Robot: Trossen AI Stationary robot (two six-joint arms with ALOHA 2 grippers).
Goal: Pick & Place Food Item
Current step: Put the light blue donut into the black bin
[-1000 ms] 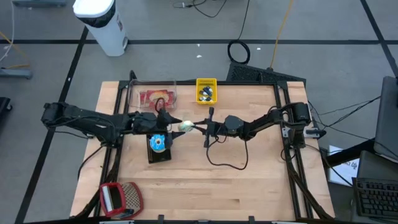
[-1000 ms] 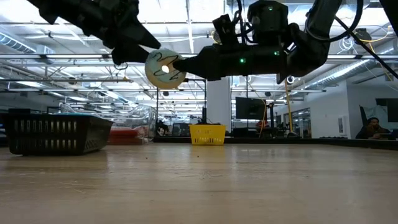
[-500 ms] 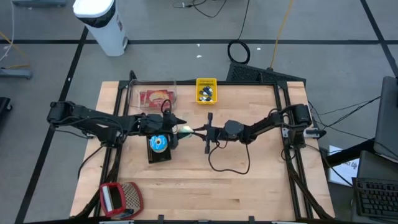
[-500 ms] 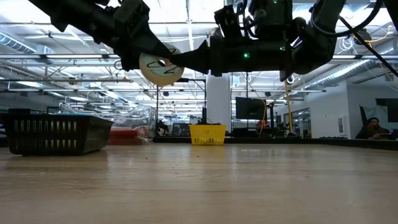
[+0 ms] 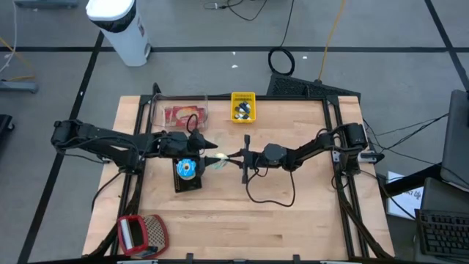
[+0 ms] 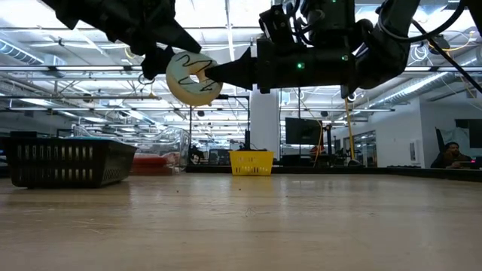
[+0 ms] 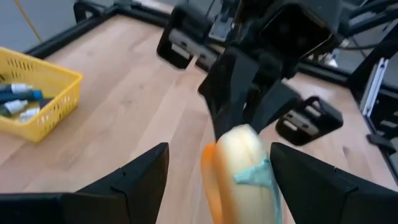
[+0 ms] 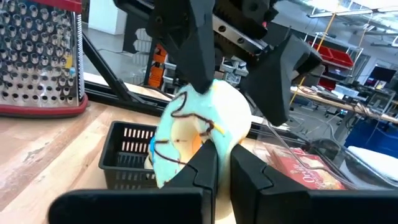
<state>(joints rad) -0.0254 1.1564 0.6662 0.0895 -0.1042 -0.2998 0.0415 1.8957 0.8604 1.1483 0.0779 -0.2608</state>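
One black basket [image 5: 187,176] holding blue item [image 5: 186,168], yellow bin [image 5: 242,107] with objects

A large, open robotics lab or industrial workspace. The low view looks past the wooden tabletop [image 6: 241,226] into a high hall with exposed ceiling trusses [image 6: 226,71], strip lights and computer monitors [image 6: 303,129]. From above, a grey concrete floor [image 5: 366,37] carries black tape lines and loose cables [image 5: 282,60].

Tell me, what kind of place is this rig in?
Probably an industrial lab or workshop hall: open ceiling trusses, rows of workbenches behind the wooden table, and cables on a taped grey floor.
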